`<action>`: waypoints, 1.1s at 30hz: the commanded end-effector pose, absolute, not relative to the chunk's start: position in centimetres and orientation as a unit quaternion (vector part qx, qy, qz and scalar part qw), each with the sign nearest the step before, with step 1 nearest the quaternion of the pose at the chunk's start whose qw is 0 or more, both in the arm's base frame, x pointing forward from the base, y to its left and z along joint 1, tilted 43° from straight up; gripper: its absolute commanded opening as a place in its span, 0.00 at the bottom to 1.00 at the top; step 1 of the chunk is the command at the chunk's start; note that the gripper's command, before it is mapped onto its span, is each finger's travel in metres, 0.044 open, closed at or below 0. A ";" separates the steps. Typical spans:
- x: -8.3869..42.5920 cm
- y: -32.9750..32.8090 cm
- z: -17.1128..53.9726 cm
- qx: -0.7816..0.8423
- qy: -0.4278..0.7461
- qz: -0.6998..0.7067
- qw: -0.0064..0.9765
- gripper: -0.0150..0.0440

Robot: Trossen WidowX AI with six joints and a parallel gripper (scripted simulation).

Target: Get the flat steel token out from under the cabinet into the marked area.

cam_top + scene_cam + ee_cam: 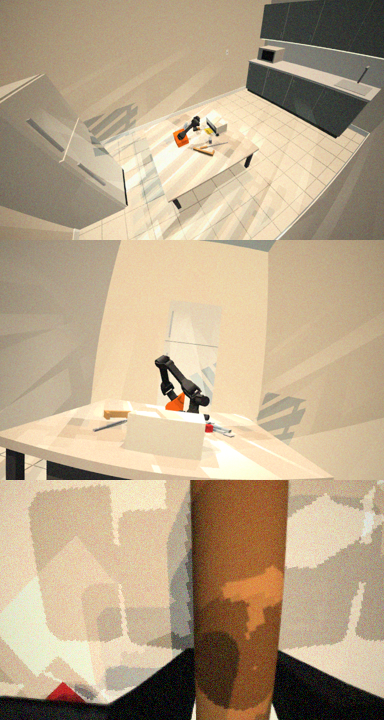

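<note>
My gripper [195, 129] [229, 657] is shut on the orange handle [240, 555] of a thin tool, low over the table in front of the cabinet. The tool's thin light rod points from the gripper toward the cabinet, over the yellow marked area [209, 131]. The pale cabinet [221, 127] [164, 435] has a dark front facing the arm; in the exterior view its back hides the marked area and much of the gripper. Whether the rod's tip reaches under the cabinet is too small to tell. I cannot see the steel token in any view.
An L-shaped orange-brown piece [203, 151] [116, 414] and a long grey rod [220, 144] [110, 425] lie to one side. A small grey object [210, 140] stands nearer the cabinet. A red block [208, 427] [64, 694] and silver bars [222, 429] lie on the other side.
</note>
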State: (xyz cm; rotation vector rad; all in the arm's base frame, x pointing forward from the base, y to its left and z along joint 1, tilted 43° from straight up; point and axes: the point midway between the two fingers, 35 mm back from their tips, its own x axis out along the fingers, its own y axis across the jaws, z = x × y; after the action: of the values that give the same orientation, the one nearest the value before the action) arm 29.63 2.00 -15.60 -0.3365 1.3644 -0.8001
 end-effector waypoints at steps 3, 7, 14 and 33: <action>28.4 2.2 -15.9 -0.152 0.611 -0.359 0.689 0.25; 27.7 2.4 -16.1 -0.152 0.611 -0.359 0.689 0.25; 26.5 2.8 -16.5 -0.152 0.612 -0.359 0.689 0.25; 24.3 3.7 -17.1 -0.151 0.612 -0.356 0.690 0.25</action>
State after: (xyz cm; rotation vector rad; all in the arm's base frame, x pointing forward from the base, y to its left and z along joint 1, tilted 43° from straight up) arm 24.25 3.73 -17.12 -0.3388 1.3689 -0.7968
